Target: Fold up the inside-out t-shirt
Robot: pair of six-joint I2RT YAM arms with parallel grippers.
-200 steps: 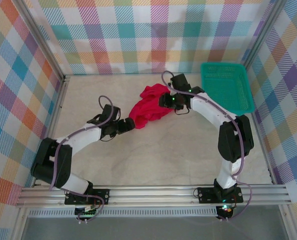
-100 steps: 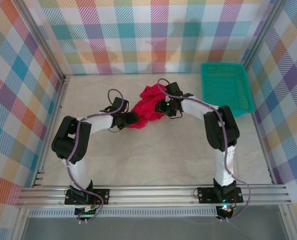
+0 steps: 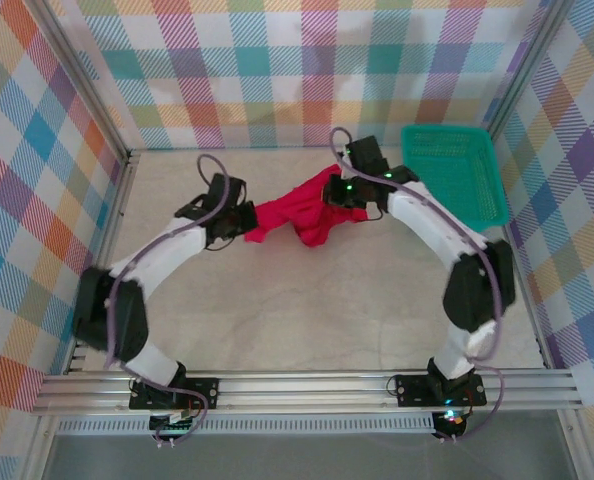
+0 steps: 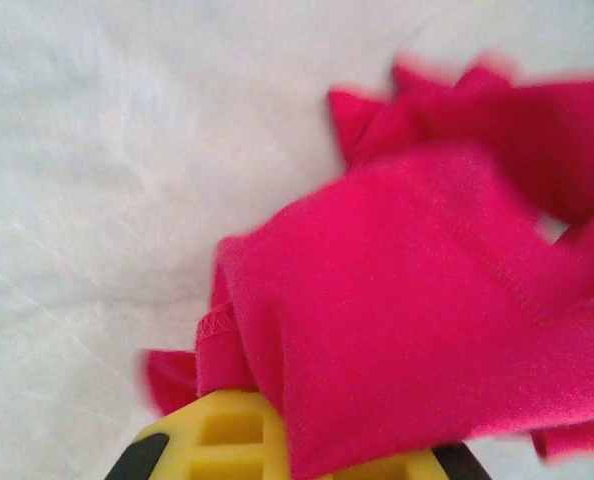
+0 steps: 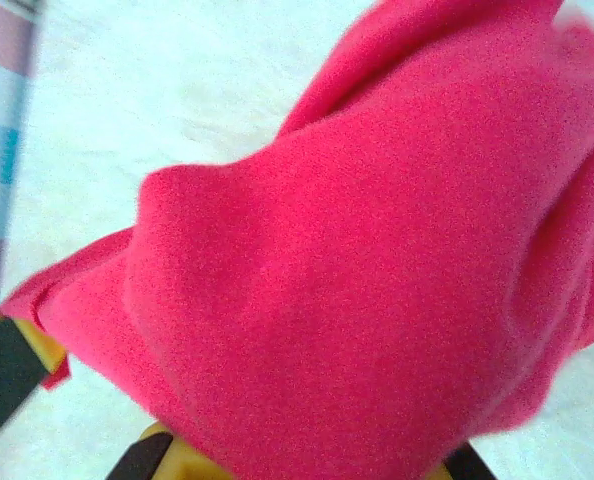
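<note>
The inside-out t-shirt (image 3: pixel 295 212) is a bright red bunch of cloth stretched between my two grippers over the pale table. My left gripper (image 3: pixel 245 222) is shut on its left end, and in the left wrist view the red cloth (image 4: pixel 417 320) drapes over my yellow fingers (image 4: pixel 222 440), a stitched hem showing. My right gripper (image 3: pixel 335 196) is shut on the shirt's right end; in the right wrist view the cloth (image 5: pixel 357 290) covers the jaws. A loose fold hangs down in the middle.
A teal plastic basket (image 3: pixel 453 175) stands at the back right, close behind my right arm. Checked walls and metal frame rails close in the table (image 3: pixel 307 310) on three sides. The near half of the table is bare.
Both grippers have shut on the shirt. They have risen and drawn the bunched cloth out into a wider band; the left one has shifted back.
</note>
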